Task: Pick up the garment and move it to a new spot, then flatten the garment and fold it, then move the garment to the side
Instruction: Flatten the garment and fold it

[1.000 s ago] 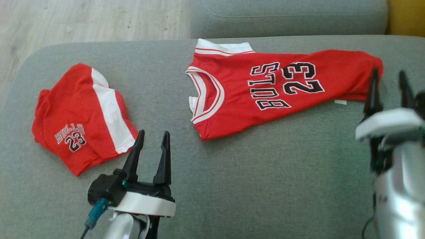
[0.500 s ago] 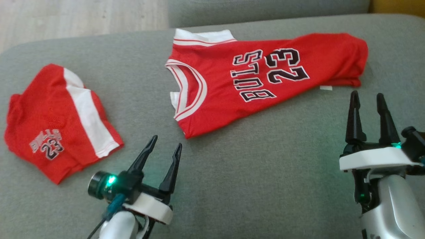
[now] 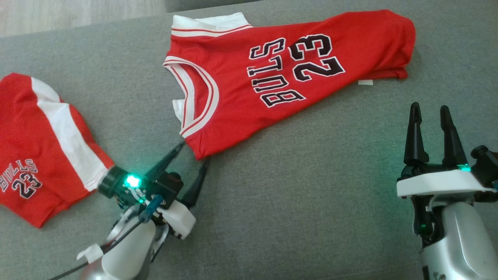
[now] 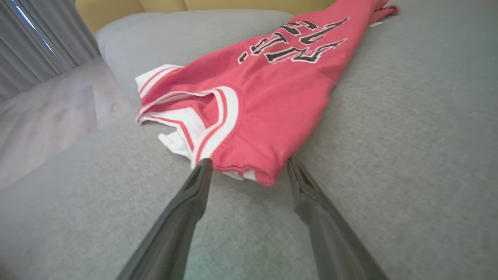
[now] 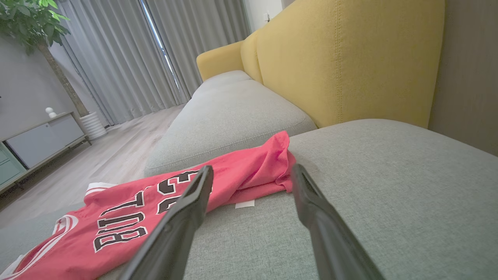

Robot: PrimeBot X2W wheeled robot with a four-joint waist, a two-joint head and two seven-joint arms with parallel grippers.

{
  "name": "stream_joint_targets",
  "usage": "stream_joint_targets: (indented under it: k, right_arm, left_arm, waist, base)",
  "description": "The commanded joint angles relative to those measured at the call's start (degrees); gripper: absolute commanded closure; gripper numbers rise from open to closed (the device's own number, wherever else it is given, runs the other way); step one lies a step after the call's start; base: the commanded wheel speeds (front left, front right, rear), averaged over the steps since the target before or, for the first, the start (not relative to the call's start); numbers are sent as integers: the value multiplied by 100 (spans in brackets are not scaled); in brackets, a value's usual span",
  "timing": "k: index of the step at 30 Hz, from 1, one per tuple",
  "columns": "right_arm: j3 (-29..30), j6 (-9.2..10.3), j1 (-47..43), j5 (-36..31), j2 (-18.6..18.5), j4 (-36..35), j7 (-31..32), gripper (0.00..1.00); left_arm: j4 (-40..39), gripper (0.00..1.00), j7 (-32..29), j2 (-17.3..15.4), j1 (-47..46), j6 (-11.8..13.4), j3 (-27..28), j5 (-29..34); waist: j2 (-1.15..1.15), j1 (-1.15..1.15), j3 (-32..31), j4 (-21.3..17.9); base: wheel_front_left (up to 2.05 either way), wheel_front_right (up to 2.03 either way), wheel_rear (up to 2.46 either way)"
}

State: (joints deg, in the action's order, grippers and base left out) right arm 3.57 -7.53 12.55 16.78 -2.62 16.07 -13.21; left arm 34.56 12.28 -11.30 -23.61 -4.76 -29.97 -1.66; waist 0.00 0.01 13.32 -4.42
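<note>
Pickup step: the spread left pincer (image 3: 194, 152) straddles the jersey's (image 3: 272, 77) near corner and should next pinch it, while the right pincer (image 3: 430, 107) hangs spread, apart.

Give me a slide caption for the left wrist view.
Open left gripper straddling the near corner of the red jersey on the grey sofa cushion.

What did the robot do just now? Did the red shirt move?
The left tool reached forward to the near corner of the jersey; its open fingers now sit either side of it, nothing gripped. The right tool, open, pulled back from the jersey's other end. The head camera moved too. The jersey and shorts lie on the sofa as before.
</note>
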Motion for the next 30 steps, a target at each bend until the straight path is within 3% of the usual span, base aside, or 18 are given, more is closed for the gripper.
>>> stream_joint_targets:
  k: [1, 7, 15, 16, 17, 18, 22, 30]
  right_arm:
    - [-160, 4, 232, 57, -26, -149, -92, 0]
    - [-221, 4, 277, 139, -26, -119, -123, 0]
    - [-293, 4, 317, 230, -26, -82, -149, 0]
    - [-298, 4, 319, 236, -26, -73, -152, 0]
    - [-302, 4, 322, 243, -26, -63, -153, 0]
    - [-306, 4, 325, 251, -26, -53, -155, 0]
    - [-303, 4, 317, 260, -26, 13, -162, 0]
    - [-239, 4, 257, 269, -26, 161, -170, 0]
  left_arm:
    - [-97, 0, 74, -130, -229, 86, 163, 44]
    - [126, 0, 224, -119, -518, 483, 82, 313]
    - [255, 0, 268, -187, -787, 568, -179, 555]
    - [273, 57, 269, -191, -813, 553, -199, 553]
    - [288, 92, 269, -198, -835, 531, -226, 555]
    - [295, 100, 270, -205, -853, 509, -250, 553]
    - [82, 100, 271, -215, -870, 388, -361, 510]
    - [-1312, 100, 271, -337, -510, 37, -613, 243]
  waist:
    - [0, -1, 15, -22]
    - [0, -1, 43, -109]
    - [0, -1, 74, -183]
    - [0, -1, 72, -185]
    - [0, -1, 69, -185]
    - [0, -1, 62, -181]
    - [0, -1, -25, -118]
    - [0, -1, -377, 137]
  base:
    - [0, 0, 0]
    - [0, 0, 0]
    - [0, 0, 0]
    - [0, 0, 0]
    - [0, 0, 0]
    - [0, 0, 0]
    - [0, 0, 0]
    - [0, 0, 0]
